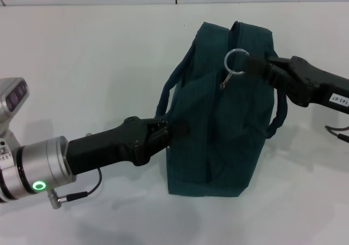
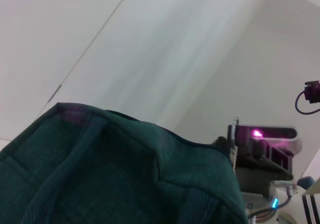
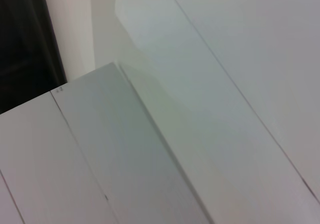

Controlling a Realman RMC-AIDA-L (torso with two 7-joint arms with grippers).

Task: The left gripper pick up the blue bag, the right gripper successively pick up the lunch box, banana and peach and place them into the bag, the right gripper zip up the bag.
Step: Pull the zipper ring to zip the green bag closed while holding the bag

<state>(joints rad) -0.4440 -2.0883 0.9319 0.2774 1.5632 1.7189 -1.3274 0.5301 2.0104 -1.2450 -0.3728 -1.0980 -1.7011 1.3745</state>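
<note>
The blue bag (image 1: 229, 125) stands upright on the white table, a dark teal fabric bag with strap handles. My left gripper (image 1: 177, 129) reaches in from the lower left and is shut on the bag's side by the near handle. My right gripper (image 1: 256, 65) comes in from the right at the bag's top and is shut on the zipper pull's metal ring (image 1: 237, 59). In the left wrist view the blue bag (image 2: 125, 174) fills the lower part. The lunch box, banana and peach are out of view.
The white table (image 1: 82, 65) spreads around the bag, with a wall seam at the back. A cable (image 1: 339, 133) hangs below the right arm. The robot's body (image 2: 265, 144), with a pink light, shows in the left wrist view. White panels (image 3: 150, 134) fill the right wrist view.
</note>
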